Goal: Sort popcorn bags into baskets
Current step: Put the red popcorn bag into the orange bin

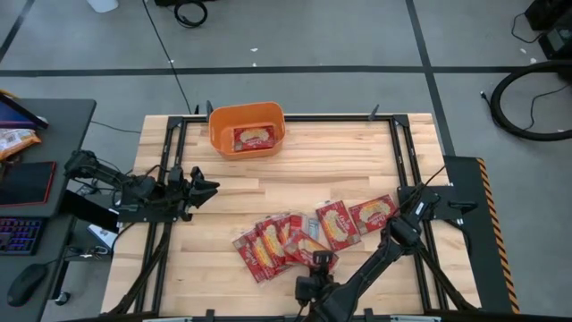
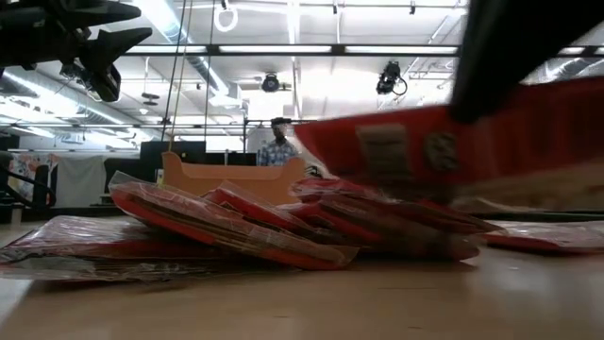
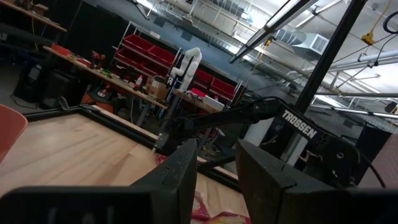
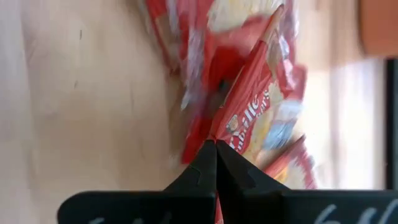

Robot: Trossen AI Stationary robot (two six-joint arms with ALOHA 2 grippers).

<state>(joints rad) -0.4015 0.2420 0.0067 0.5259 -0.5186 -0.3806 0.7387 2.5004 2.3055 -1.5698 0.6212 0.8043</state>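
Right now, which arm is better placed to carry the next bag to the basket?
Right: the right gripper is shut on a bag. The left gripper hangs open, empty, away from the pile.

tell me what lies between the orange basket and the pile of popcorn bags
Only bare wooden table, as the high view shows. The orange basket holds one bag; the pile lies apart from it near the front edge, where the right gripper pinches a bag.

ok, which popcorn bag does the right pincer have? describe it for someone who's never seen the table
Start at the pile of popcorn bags on the table's near half. At its near edge the right pincer is shut on one red bag. Unlike its neighbours, it is pinched by an edge and lifted.
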